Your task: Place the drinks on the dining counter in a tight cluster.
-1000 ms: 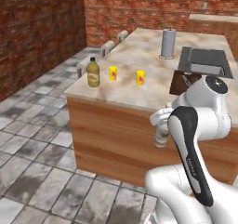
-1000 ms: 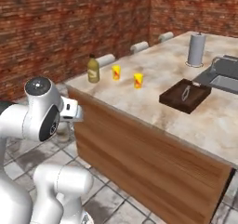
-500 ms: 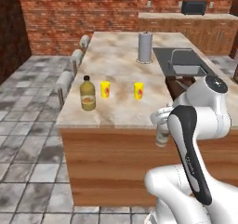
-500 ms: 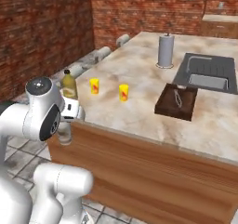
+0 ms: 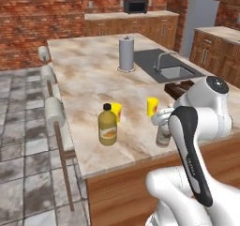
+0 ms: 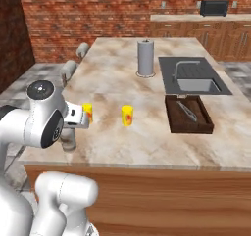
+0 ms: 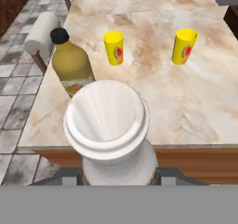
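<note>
My gripper (image 5: pixel 162 121) is shut on the slim grey-brown bottle (image 5: pixel 163 135) just under its pale cap (image 7: pixel 107 118). The bottle stands upright, low over the front edge of the dining counter (image 5: pixel 89 75); I cannot tell whether it touches the top. In the right base view the bottle (image 6: pixel 67 140) shows below my gripper (image 6: pixel 73 125). The fat amber juice bottle (image 5: pixel 107 125) with a black cap stands on the counter to the left, and in the hand view this amber bottle (image 7: pixel 72 65) sits just beyond the held one.
Two yellow cups (image 5: pixel 116 111) (image 5: pixel 152 106) stand behind the bottles. Farther back are a grey paper-towel roll (image 5: pixel 126 54), the inset sink (image 5: pixel 173 71) and a dark wooden tray (image 6: pixel 188 115). Stools (image 5: pixel 54 110) line the counter's left side.
The base has driven round and up to the counter, so the whole scene shifted. The held bottle, earlier in front of the counter's side, is now over its top edge.
</note>
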